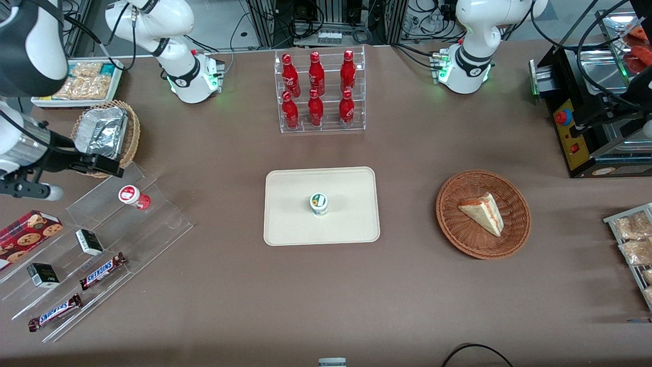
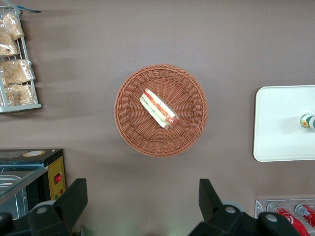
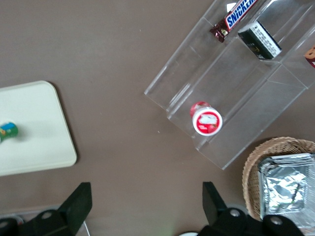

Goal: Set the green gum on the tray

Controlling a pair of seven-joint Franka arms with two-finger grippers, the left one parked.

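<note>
The green gum (image 1: 319, 203) stands upright near the middle of the cream tray (image 1: 290, 224), with nothing touching it. It also shows in the right wrist view as the green gum (image 3: 7, 132) on the tray (image 3: 44, 128), and in the left wrist view as the green gum (image 2: 308, 121) on the tray (image 2: 280, 123). My gripper (image 1: 113, 168) hangs well away from the tray toward the working arm's end of the table, above the clear acrylic stand. The gripper (image 3: 146, 196) is open and nothing is between its fingers.
A red-lidded bottle (image 1: 133, 196) lies on the acrylic step stand (image 1: 153, 224), with Snickers bars (image 1: 102, 271) and small dark boxes. A wicker basket holding a foil tray (image 1: 104, 133) is beside the gripper. A rack of red bottles (image 1: 320, 92) and a sandwich basket (image 1: 483, 214) stand nearby.
</note>
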